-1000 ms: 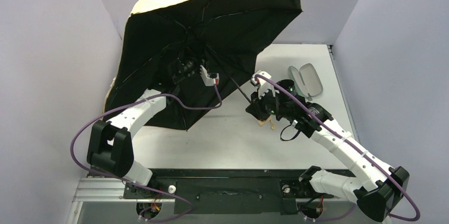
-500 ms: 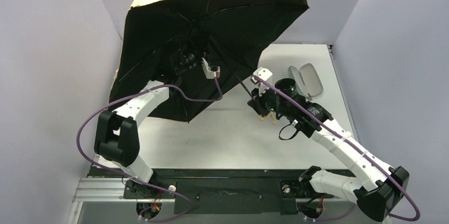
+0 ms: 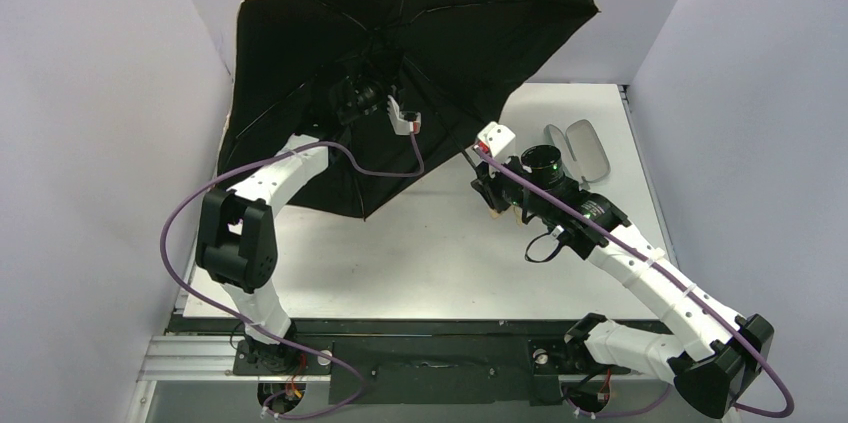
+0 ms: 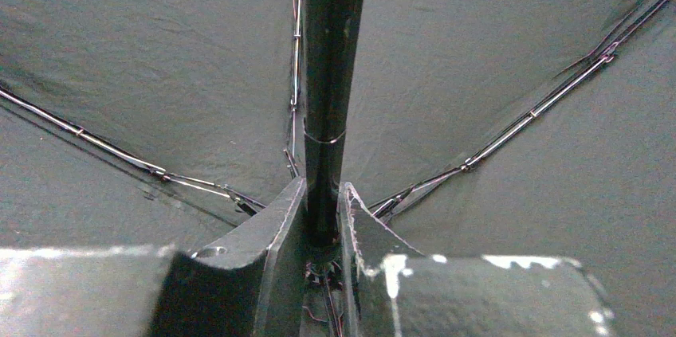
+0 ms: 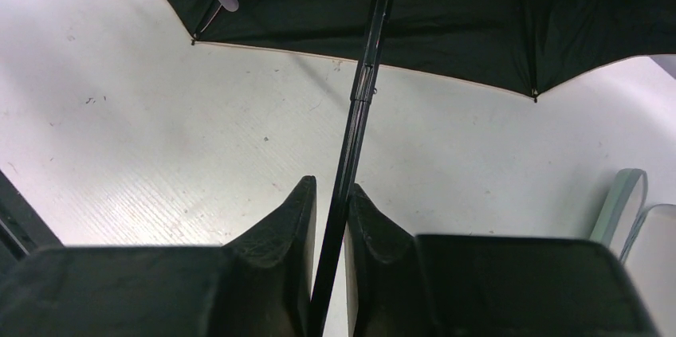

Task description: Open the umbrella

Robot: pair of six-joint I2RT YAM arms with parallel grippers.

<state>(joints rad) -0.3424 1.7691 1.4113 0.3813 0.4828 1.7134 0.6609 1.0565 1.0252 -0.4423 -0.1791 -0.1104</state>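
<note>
The umbrella is basically open, spread wide and tilted up over the far-left side of the table; right tool is pinched shut on the thin shaft low down, probably to anchor it; left tool is clamped on that shaft up by the ribs, looks like it's shoving upward so everything locks.

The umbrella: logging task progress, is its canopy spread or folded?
Spread: the umbrella fans wide, ribs stretched out. Both the left gripper and right gripper clamp its shaft. Whether it's latched, cannot tell.
</note>
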